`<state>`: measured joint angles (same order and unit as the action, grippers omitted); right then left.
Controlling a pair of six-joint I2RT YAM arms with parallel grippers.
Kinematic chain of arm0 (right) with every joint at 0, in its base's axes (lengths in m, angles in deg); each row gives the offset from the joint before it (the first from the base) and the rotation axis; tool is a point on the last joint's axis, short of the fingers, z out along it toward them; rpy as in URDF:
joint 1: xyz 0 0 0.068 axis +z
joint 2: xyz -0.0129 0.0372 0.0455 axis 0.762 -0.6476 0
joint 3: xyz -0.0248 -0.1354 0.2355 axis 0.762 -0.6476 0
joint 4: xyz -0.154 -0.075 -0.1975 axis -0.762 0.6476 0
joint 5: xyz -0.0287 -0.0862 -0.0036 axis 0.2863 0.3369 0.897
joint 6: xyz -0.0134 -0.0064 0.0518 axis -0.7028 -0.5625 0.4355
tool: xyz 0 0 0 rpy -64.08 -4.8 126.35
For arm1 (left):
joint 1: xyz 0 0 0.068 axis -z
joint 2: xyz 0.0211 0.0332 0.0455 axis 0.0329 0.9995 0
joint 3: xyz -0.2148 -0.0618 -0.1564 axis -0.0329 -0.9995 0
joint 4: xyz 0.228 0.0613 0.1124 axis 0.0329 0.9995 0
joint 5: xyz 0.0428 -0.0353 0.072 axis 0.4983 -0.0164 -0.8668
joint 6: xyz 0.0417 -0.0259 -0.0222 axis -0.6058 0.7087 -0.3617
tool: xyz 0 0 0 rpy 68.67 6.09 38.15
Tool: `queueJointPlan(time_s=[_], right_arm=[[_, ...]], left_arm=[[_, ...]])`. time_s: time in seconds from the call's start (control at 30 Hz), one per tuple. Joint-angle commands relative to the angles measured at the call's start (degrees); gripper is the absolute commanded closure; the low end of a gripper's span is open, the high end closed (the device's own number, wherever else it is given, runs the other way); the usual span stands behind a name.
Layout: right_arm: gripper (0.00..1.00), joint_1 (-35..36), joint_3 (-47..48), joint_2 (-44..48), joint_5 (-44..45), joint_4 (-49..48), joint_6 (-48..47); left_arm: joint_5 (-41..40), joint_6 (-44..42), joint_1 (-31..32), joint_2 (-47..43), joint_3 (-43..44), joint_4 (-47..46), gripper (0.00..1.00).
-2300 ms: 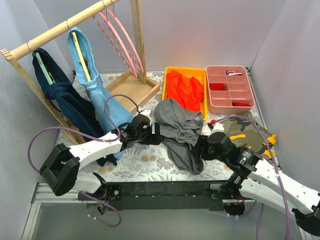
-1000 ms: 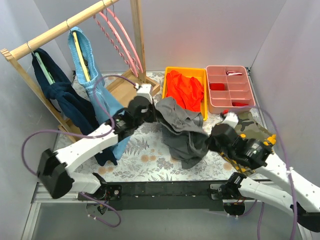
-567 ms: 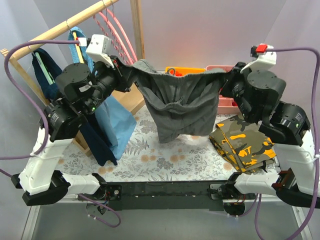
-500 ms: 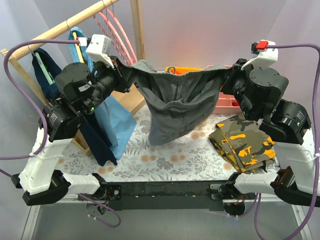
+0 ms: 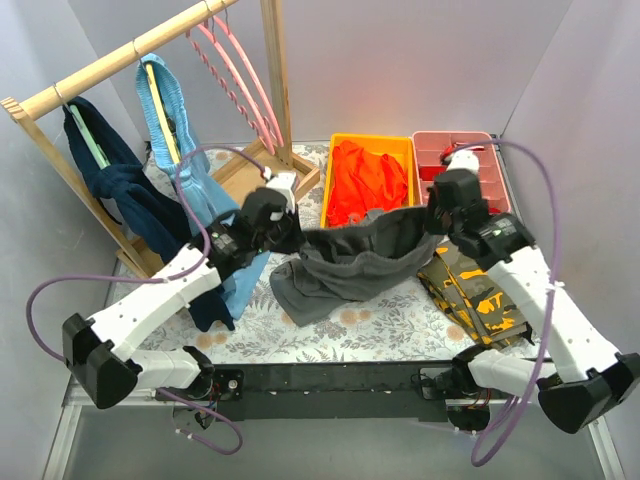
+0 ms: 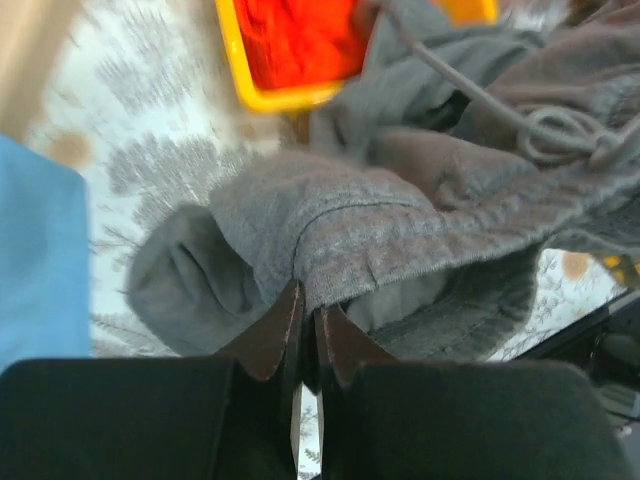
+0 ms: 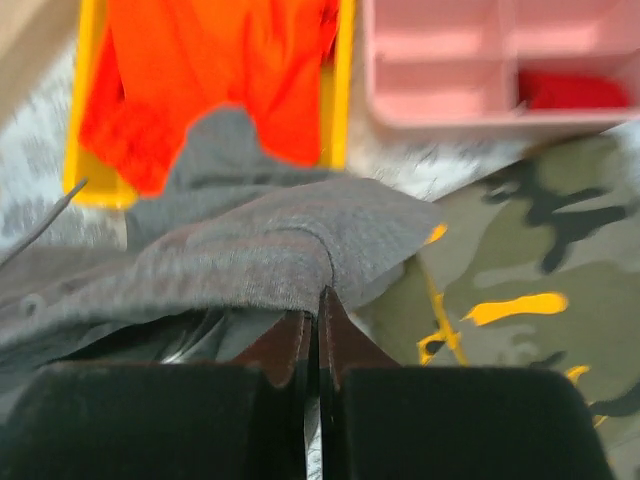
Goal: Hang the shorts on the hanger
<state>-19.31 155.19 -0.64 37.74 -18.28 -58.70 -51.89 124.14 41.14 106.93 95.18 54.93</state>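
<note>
The dark grey shorts (image 5: pixel 355 255) hang stretched by the waistband between my two grippers, low over the table, their legs sagging onto the floral cloth. My left gripper (image 5: pixel 290 238) is shut on the waistband's left end (image 6: pixel 330 240). My right gripper (image 5: pixel 432 218) is shut on the waistband's right end (image 7: pixel 300 255). Two pink hangers (image 5: pixel 240 80) hang on the wooden rack's rail at the back left, well away from the shorts.
A yellow bin (image 5: pixel 405 150) holds an orange garment (image 5: pixel 370 180). A pink compartment tray (image 5: pixel 490 140) stands at the back right. Folded camouflage cloth (image 5: pixel 480 290) lies under the right arm. Light blue shorts (image 5: pixel 185 150) and a navy garment (image 5: pixel 125 195) hang on the rack (image 5: pixel 110 65).
Both arms have come down from a high lift. The shorts, held spread in the air before, now hang low with their legs touching the table.
</note>
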Motion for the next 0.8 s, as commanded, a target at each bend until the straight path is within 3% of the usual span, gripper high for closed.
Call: queueJointPlan(time_s=[0.0, 0.03, 0.1, 0.13, 0.2, 0.27, 0.37, 0.5, 0.53, 0.7, 0.77], right_arm=[[0.99, -3.5, -16.2, 0.8, -18.5, -13.4, 3.2], [0.99, -4.1, -17.9, -1.1, -19.9, -15.4, 3.5], [0.99, -4.8, -21.7, -2.5, -22.0, -16.8, 4.2], [0.98, -4.8, -22.9, -2.8, -22.5, -17.9, 4.5], [0.83, -4.8, -24.9, -2.5, -22.6, -20.7, 4.7], [0.72, -4.8, -24.8, -2.2, -22.3, -21.0, 4.6], [0.67, -4.8, -24.2, -1.8, -21.5, -20.9, 4.3], [0.50, -4.8, -24.3, -0.5, -24.2, -22.1, 4.4], [0.49, -4.8, -24.2, -0.1, -24.4, -22.0, 4.6], [0.41, -4.8, -24.3, 0.0, -25.9, -22.4, 4.8], [0.39, -4.8, -24.4, -0.5, -26.6, -22.4, 4.5]], left_arm=[[10.0, 8.2, -0.7, -1.9, -13.8, -17.4, 1.00], [11.3, 8.3, -0.7, -2.0, -14.2, -18.5, 1.00], [14.8, 7.0, -0.6, -3.6, -14.3, -20.7, 0.87], [15.5, 5.9, -0.6, -6.1, -13.8, -20.9, 0.68], [17.5, 3.0, -0.5, -8.8, -11.5, -19.2, 0.55], [20.0, 1.7, -0.4, -11.3, -5.3, -15.9, 0.52], [21.1, 1.6, -0.4, -12.6, 3.7, -13.1, 0.52], [9.1, -0.8, -0.4, -8.4, 20.9, -7.3, 0.43], [1.3, -2.7, -0.4, -6.2, 25.1, -5.7, 0.43], [-12.3, -7.4, -1.2, 10.7, 53.4, 6.5, 0.35], [-17.2, -9.4, -2.7, 16.8, 58.0, 8.0, 0.32]])
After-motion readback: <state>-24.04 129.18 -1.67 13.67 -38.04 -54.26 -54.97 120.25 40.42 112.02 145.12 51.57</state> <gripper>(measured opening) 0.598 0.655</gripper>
